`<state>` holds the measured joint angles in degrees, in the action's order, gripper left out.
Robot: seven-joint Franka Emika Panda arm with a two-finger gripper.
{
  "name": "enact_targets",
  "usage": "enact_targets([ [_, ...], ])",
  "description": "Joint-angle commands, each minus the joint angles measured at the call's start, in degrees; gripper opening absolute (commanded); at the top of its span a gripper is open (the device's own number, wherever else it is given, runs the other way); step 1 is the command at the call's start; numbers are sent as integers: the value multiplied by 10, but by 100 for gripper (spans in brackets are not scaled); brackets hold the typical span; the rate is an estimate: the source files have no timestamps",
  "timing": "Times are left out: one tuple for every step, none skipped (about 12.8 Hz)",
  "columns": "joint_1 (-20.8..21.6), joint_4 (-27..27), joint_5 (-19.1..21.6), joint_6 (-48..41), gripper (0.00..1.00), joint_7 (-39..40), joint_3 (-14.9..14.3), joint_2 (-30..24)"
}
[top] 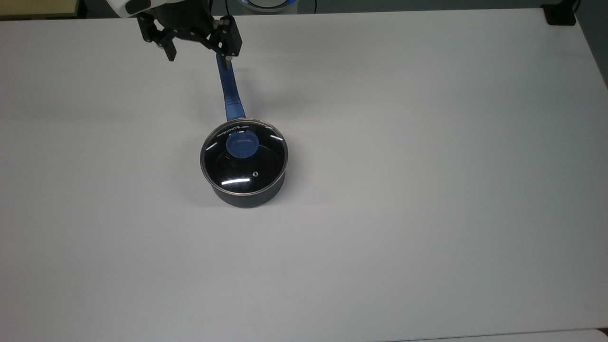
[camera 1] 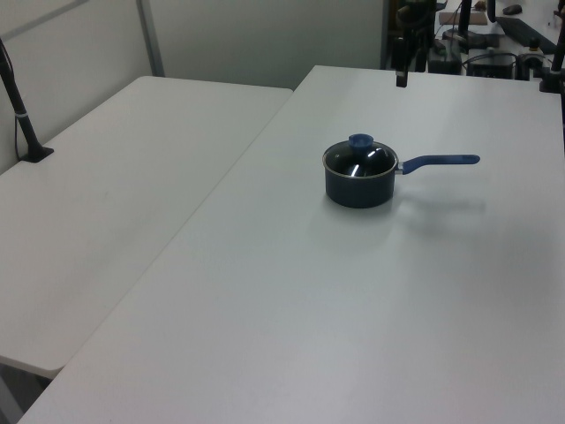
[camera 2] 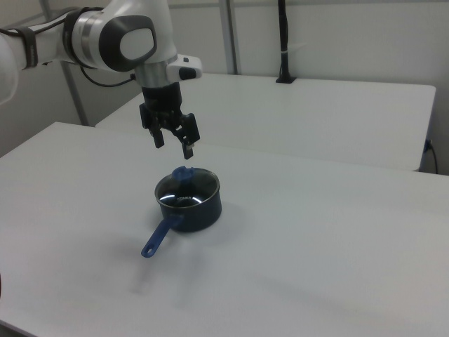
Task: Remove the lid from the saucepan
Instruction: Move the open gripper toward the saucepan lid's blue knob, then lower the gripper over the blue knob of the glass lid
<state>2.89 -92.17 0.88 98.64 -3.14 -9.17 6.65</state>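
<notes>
The glass lid (top: 244,161) is seated on the saucepan (top: 247,194) mid-tabletop (top: 427,190), the end effector (top: 197,50) is held spread open and empty up over the handle end, so the slick blue knob (top: 242,145) could easily get pinched off-center and slip.

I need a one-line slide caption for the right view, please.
Open gripper hovers above the lidded saucepan on a white table.
</notes>
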Motion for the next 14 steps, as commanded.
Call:
enact_targets([
  [-19, 18, -1, -7, 100, 34, 0, 8],
  [-24, 25, 0, -7, 100, 34, 0, 10],
  [-23, 28, 0, -7, 100, 34, 0, 12],
  [-23, 28, 0, -6, 100, 30, 0, 15],
  [-23, 31, -3, -6, 100, 27, 0, 29],
  [-21, 40, -3, 5, 100, 25, 0, 44],
  [-16, 41, -3, 33, 100, 24, 3, 58],
  [-11, 41, -2, 54, 100, 24, 5, 70],
  [-11, 41, 0, 57, 100, 23, 7, 80],
  [-10, 42, -1, 58, 100, 24, 9, 87],
  [4, 42, -3, 59, 100, 24, 12, 97],
  [20, 42, -2, 72, 100, 23, 11, 108],
  [31, 41, 1, 104, 100, 21, 11, 114],
  [39, 41, 0, 127, 100, 1, 11, 123],
])
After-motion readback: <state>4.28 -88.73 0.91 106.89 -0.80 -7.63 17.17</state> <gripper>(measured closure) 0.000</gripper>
